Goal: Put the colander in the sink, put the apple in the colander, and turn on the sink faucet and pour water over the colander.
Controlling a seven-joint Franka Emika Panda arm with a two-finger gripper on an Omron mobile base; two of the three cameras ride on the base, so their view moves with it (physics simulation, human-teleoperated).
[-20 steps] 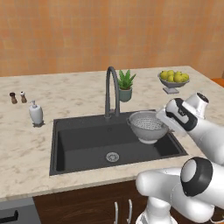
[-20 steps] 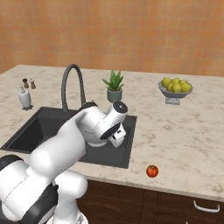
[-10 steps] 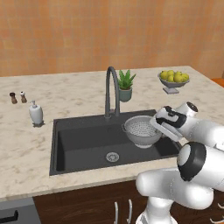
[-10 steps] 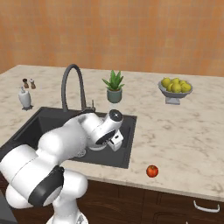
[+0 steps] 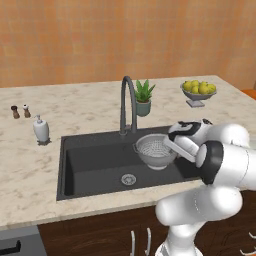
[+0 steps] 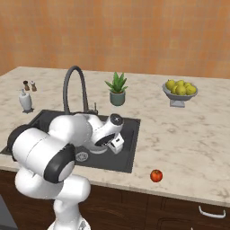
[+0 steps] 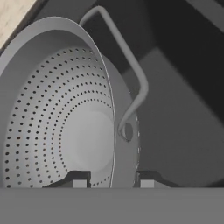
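The colander (image 5: 156, 150), a perforated silver bowl, is held in the air over the right part of the dark sink (image 5: 95, 162), near the base of the faucet (image 5: 127, 100). My gripper (image 5: 171, 145) is shut on its right rim. In the hand view the rim of the colander (image 7: 65, 122) runs between the two fingertips (image 7: 79, 180), one inside the bowl and one outside, with a side handle arching above the sink floor (image 7: 179, 127). The red apple (image 6: 156, 175) lies on the counter near the front edge, right of the sink (image 6: 129, 150). No water runs from the faucet (image 6: 74, 85).
A footed bowl of yellow-green fruit (image 5: 198, 90) stands at the back right. A small potted plant (image 5: 143, 97) is behind the faucet. A white soap dispenser (image 5: 41, 129) and two small shakers (image 5: 20, 111) stand left of the sink.
My arm has carried the colander a little left and down, over the right part of the sink. The grip on its rim has held.
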